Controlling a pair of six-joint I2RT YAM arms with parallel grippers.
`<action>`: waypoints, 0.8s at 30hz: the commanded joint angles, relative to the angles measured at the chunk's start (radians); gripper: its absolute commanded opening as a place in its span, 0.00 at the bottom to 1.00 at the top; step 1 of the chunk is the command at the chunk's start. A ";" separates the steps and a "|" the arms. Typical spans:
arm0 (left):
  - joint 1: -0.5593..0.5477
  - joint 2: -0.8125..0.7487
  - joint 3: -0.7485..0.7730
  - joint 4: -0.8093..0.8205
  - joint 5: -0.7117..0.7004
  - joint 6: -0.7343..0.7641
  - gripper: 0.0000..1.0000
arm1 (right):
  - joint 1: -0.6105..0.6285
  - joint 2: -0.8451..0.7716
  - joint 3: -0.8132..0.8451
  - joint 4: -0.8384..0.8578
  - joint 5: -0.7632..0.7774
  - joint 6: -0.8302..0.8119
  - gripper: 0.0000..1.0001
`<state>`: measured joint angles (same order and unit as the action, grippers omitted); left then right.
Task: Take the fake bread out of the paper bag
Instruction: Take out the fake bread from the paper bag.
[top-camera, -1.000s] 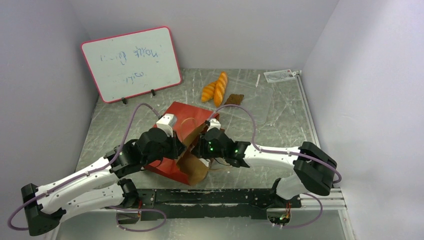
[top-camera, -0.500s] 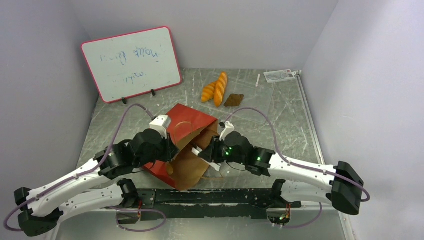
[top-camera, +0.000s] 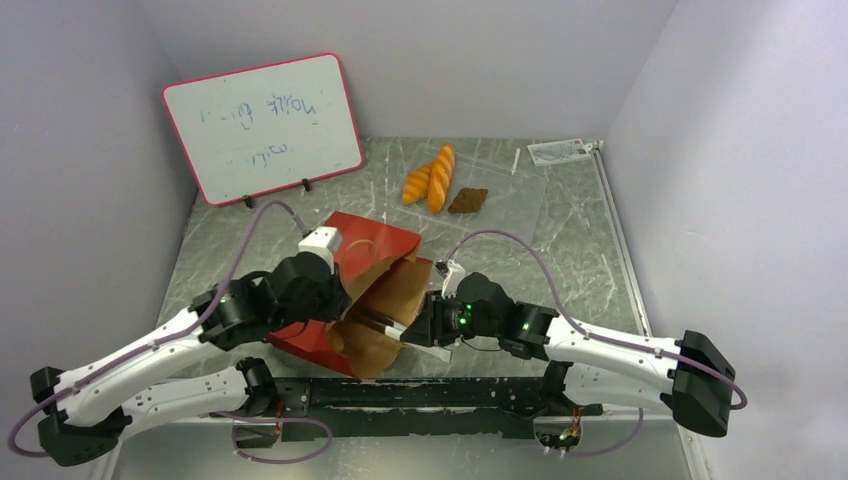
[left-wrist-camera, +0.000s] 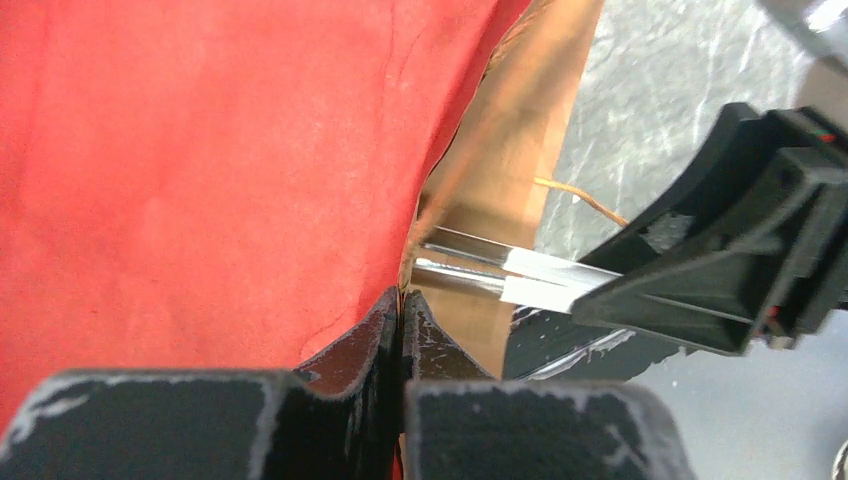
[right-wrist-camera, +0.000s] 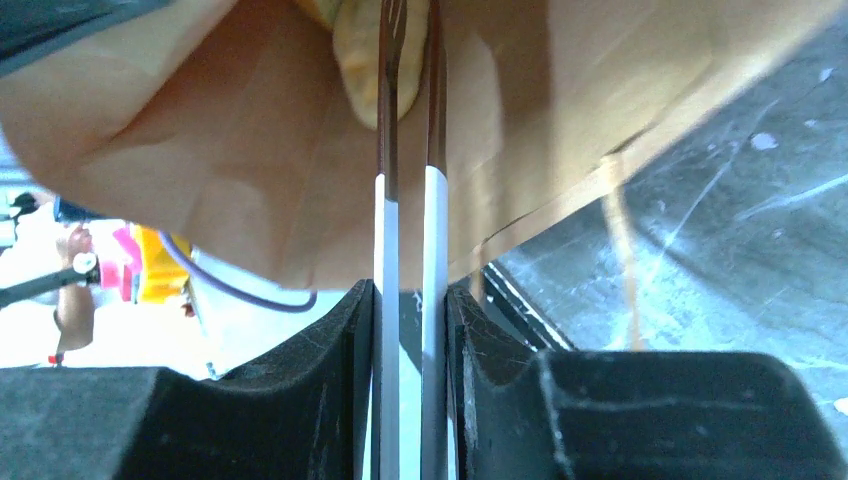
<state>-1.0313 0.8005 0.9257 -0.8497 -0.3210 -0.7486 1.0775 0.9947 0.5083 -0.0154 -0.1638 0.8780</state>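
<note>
The red paper bag lies tilted, its brown mouth facing the near edge. My left gripper is shut on the bag's rim; the left wrist view shows the jaws pinching the red paper. My right gripper is shut on metal tweezers that reach into the bag's mouth. In the right wrist view the tweezers straddle a pale golden bread piece inside the bag. Two golden loaves and a dark brown piece lie on the table at the back.
A whiteboard leans at the back left. A small packet and a white stick lie at the back right. A black rail runs along the near edge. Walls close in both sides.
My right arm has stretched out and drawn its gripper with the tweezers toward the near edge. The bag has tipped and its mouth has opened wider toward the near edge. The left gripper shifted slightly.
</note>
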 joint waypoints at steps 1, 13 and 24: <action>-0.005 0.043 -0.060 0.079 0.069 0.005 0.07 | 0.005 -0.025 0.029 -0.026 -0.111 -0.022 0.30; -0.011 0.073 -0.151 0.237 0.103 0.024 0.07 | -0.003 0.023 -0.019 0.002 -0.243 -0.036 0.37; -0.023 0.029 -0.134 0.230 0.103 0.024 0.07 | -0.002 0.196 -0.044 0.221 -0.344 -0.020 0.40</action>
<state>-1.0447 0.8433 0.7803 -0.6693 -0.2398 -0.7326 1.0737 1.1645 0.4519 0.0959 -0.4656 0.8635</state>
